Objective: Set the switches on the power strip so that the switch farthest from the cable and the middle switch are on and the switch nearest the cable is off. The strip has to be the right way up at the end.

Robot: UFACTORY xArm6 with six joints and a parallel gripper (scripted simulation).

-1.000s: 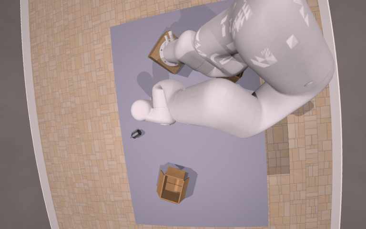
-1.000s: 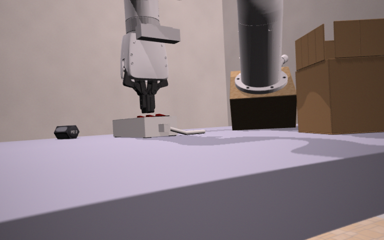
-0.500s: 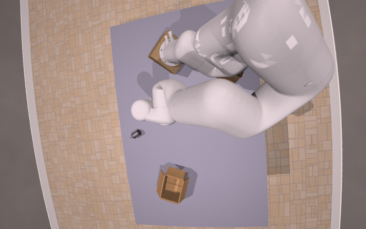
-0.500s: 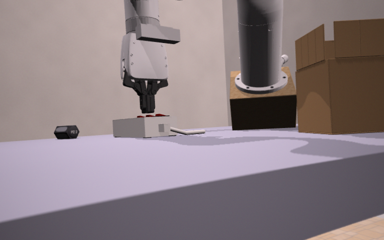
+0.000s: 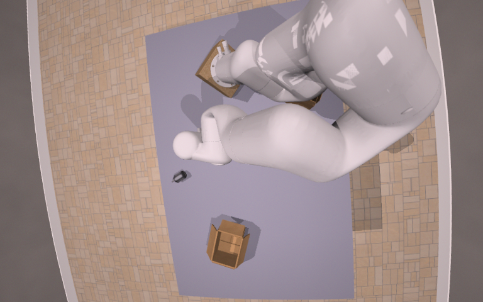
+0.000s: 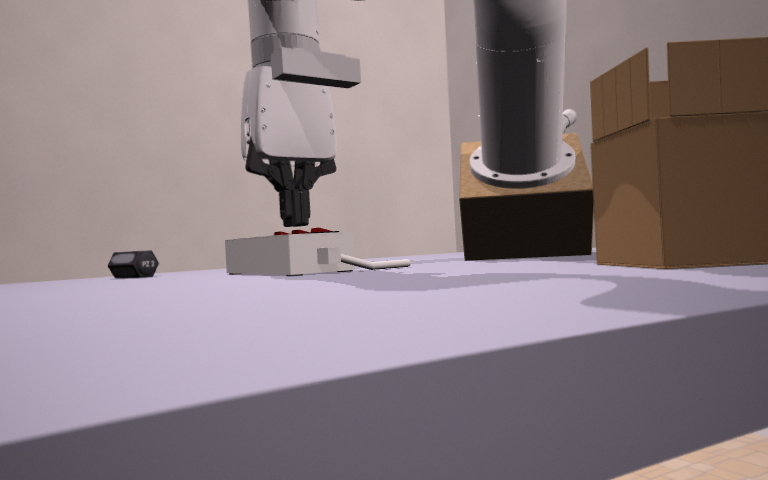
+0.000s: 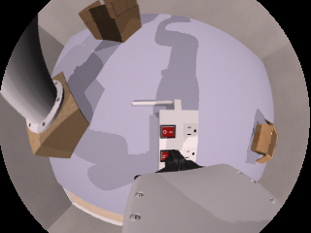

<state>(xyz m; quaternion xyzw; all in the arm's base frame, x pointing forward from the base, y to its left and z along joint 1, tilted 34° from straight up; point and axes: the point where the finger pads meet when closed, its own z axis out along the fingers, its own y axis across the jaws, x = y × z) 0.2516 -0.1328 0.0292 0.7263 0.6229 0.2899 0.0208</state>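
Note:
The power strip (image 6: 288, 253) is a pale grey block lying the right way up on the lilac table. Three red switches (image 6: 300, 230) sit on its top, and its white cable (image 6: 376, 262) runs off to the right. My gripper (image 6: 294, 221) hangs straight down over the switches with its black fingers shut and nothing between them. The tips are at or just above the red switches, and I cannot tell if they touch. In the wrist view the strip (image 7: 178, 132) shows the switch nearest the cable (image 7: 167, 131) and part of the middle one (image 7: 165, 154). The fingers (image 7: 175, 163) hide the rest. In the overhead view the arm covers the strip.
A small black hexagonal object (image 6: 133, 263) lies left of the strip and also shows in the overhead view (image 5: 180, 175). The arm's base stands on a wooden block (image 6: 523, 198) to the right. An open cardboard box (image 6: 679, 169) stands further right and also shows in the overhead view (image 5: 227, 243).

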